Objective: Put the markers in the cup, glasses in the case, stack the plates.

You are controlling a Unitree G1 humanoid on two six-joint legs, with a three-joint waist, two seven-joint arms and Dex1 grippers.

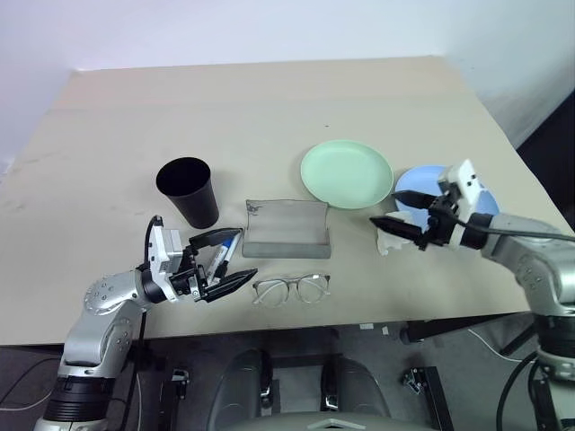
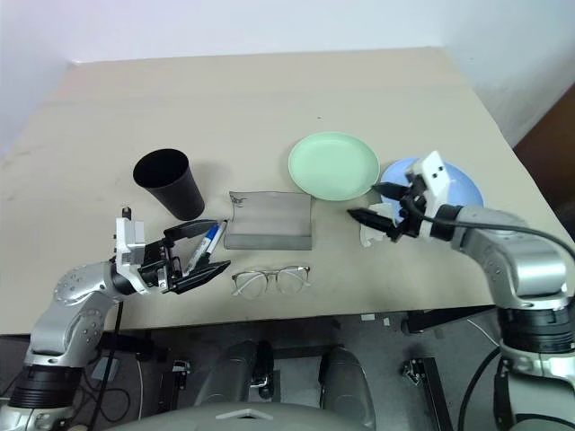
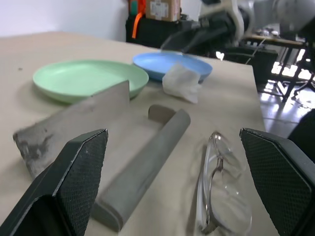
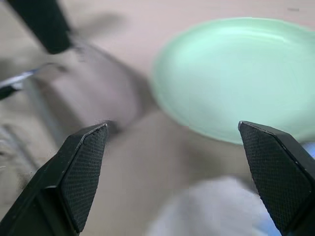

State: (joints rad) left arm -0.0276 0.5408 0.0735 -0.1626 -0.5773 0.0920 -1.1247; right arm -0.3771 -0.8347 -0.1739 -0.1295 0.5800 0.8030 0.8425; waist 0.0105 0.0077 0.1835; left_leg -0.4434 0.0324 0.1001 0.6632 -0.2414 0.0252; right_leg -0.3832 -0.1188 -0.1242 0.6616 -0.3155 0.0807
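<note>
hovering over a beige table (image 1: pixel 269 108), both grippers spread wide, holding nothing.
left gripper (image 1: pixel 226 262) beside the glasses (image 1: pixel 291 289); right gripper (image 1: pixel 404 214) near the blue plate (image 1: pixel 415 182).

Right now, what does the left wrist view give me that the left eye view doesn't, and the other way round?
The left wrist view adds a cardboard box and an orange object beyond the table's far edge. The left eye view adds the cup and the markers on the table near it. Both share the green plate, blue plate, tissue, case, glasses and the right end effector, open near the tissue.
</note>
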